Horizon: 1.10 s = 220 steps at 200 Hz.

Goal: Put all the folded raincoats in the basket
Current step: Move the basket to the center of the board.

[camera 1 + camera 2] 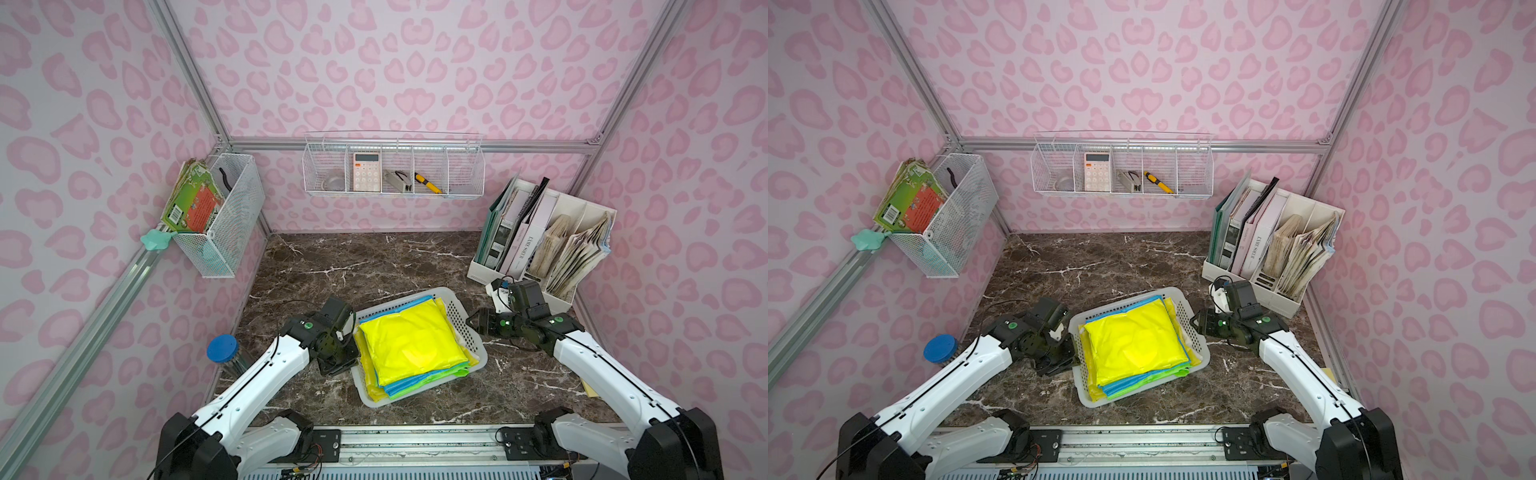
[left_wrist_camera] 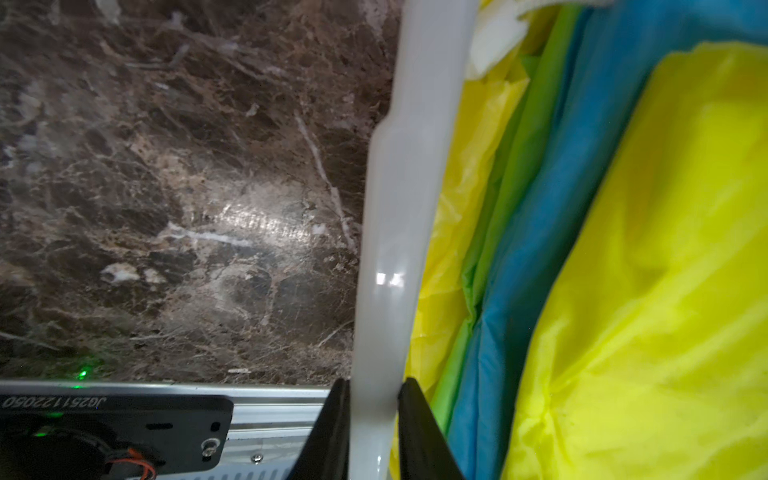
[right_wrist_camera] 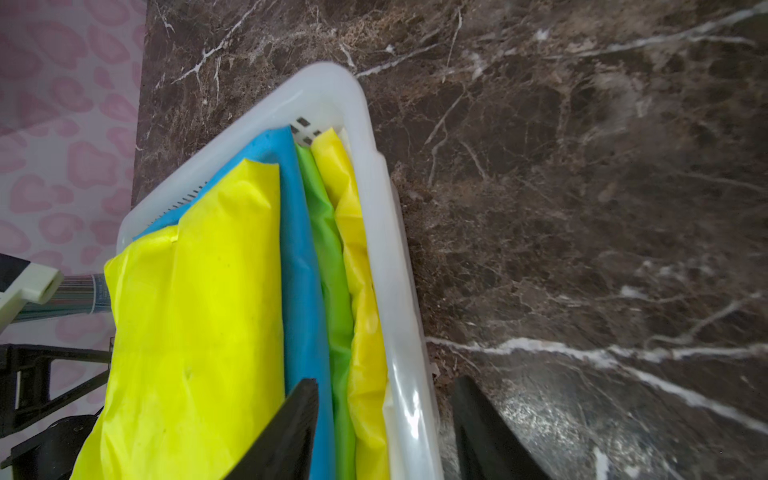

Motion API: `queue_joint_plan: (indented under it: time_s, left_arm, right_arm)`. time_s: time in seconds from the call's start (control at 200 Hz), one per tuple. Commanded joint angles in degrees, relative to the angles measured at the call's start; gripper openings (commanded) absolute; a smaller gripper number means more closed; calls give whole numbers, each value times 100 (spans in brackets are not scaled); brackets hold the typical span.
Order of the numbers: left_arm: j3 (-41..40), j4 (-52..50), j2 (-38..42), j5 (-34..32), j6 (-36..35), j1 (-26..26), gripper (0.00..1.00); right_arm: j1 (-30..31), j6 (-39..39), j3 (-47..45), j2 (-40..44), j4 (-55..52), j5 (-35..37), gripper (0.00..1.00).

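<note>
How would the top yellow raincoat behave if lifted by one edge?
Probably floppy: the yellow raincoat is thin, creased film, so it would likely droop and unfold. Probably light and slippery, lying glossy on other folded coats in the basket.

the basket [image 1: 466, 328] sits on the table [image 1: 332, 257], the folded raincoat [image 1: 413, 343] on top of a stack [image 1: 399, 387] inside it. left of the basket stands a jar [image 1: 222, 350]; behind it to the right, a file organiser [image 1: 482, 270]; behind it, on the wall, a wire shelf [image 1: 465, 174].
</note>
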<state>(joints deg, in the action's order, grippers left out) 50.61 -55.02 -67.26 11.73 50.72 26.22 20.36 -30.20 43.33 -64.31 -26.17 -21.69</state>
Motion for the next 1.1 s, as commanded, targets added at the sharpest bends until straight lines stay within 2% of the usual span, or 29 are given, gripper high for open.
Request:
queue_joint_plan:
  time_s: [0.0,0.19,0.35,0.405,0.555,0.67,0.82,0.895,1.01,1.095]
  left_arm:
    - [306,179,-535,-606,-272,-20,15]
    - [1247,4,-1679,-786,-846,-190,9]
    - [1483,24,-2008,-671,-1063,-433,11]
    - [1504,25,-2027,-607,-1105,-517,14]
    - [1570,-26,-1979,-561,-1236,-758,33]
    - [1620,-9,-1927,-299,-1284,-1026,41]
    - [1717,5,-1685,-196,-1323,-1193,54]
    - [1830,-77,-1511,-284,-1387,-1278,63]
    - [1950,-145,-1034,-777,-1451,-1455,70]
    - [1893,69,-586,-1342,-1509,-1580,72]
  right_arm:
    - [-35,40,-75,-48,202,-94,55]
    - [-117,111,-154,-332,246,-164,55]
    - [-111,0,-270,-440,227,-403,54]
    - [-77,-62,-342,-341,238,-454,53]
    - [201,-518,-616,93,512,-801,43]
    - [516,-750,-682,152,743,-1041,43]
    - [426,-564,-487,104,420,-613,53]
    - [245,-388,-303,84,115,-292,56]
    - [-167,-151,83,187,-109,301,58]
    - [-352,-59,178,395,239,1185,61]
